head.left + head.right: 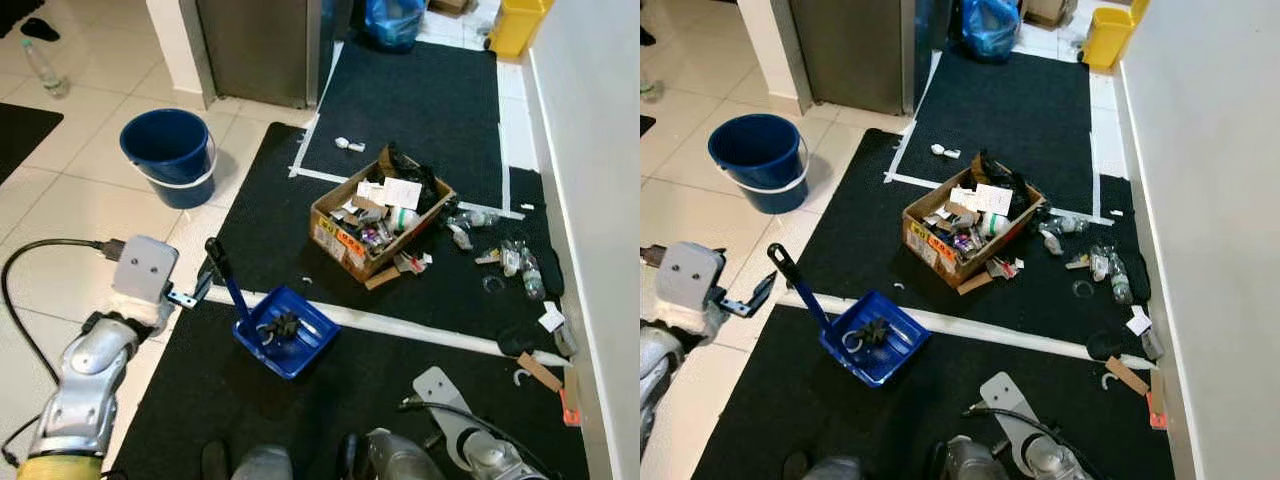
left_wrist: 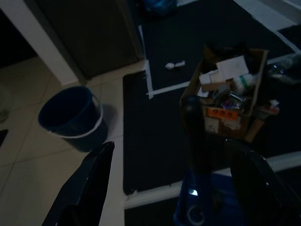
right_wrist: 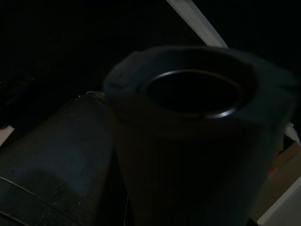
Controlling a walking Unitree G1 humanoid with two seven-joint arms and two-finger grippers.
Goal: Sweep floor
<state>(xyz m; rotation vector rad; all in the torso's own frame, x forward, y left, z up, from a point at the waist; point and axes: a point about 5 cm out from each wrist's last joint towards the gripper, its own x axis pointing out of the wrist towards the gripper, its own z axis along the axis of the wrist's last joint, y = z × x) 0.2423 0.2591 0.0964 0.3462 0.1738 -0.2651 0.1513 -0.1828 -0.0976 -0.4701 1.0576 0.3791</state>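
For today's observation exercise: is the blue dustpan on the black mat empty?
No. The blue dustpan holds a dark clump of debris and a small ring-shaped piece in its tray.

Counts, floor ahead:
- Blue dustpan (image 1: 288, 340): one, long handle, dark debris in the tray.
- Blue bucket (image 1: 170, 155): one.
- Cardboard box (image 1: 380, 212): one, full of mixed rubbish.
- Yellow bin (image 1: 518, 25): one.
- Blue bag (image 1: 393, 20): one.
- Clear plastic bottle (image 1: 44, 68) on tile: one.
- Black mats (image 1: 420, 100): at least two.
- Loose litter (image 1: 510, 258) by the wall: many pieces, too small to tally.
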